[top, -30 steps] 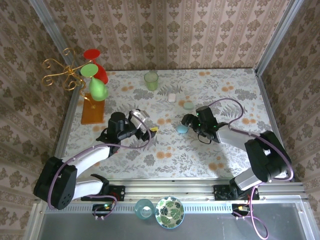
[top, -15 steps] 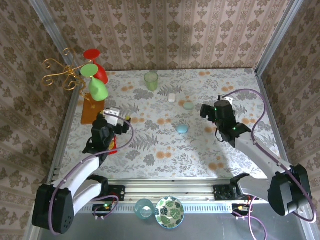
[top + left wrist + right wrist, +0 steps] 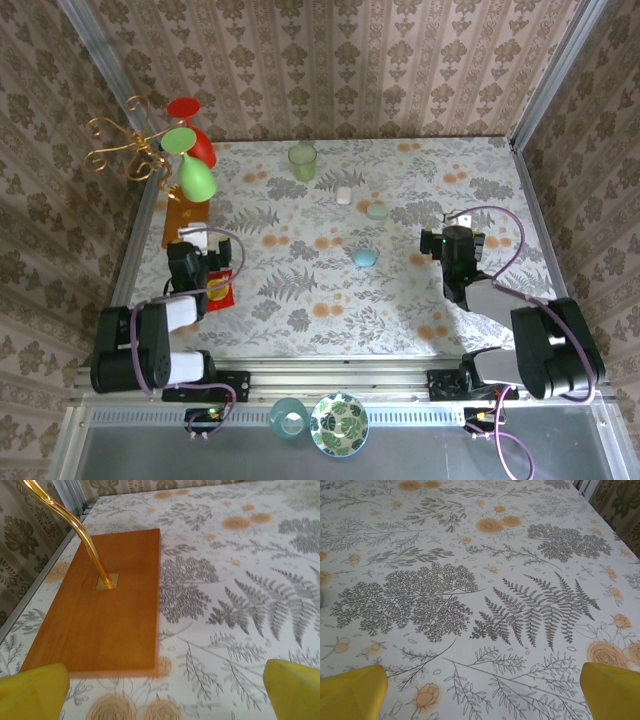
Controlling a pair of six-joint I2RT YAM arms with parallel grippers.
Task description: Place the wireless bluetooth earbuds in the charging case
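While your left gripper (image 3: 162, 692) hangs spread, empty, by the stand (image 3: 100, 610) and right gripper (image 3: 482, 687) spread over the table (image 3: 470, 580), both are still moving, clear of things; earbuds are too tiny to spot, perhaps inside the blue case (image 3: 364, 258).

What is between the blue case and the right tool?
Nothing: the top camera shows just bare flowery table between the blue case and the right tool.
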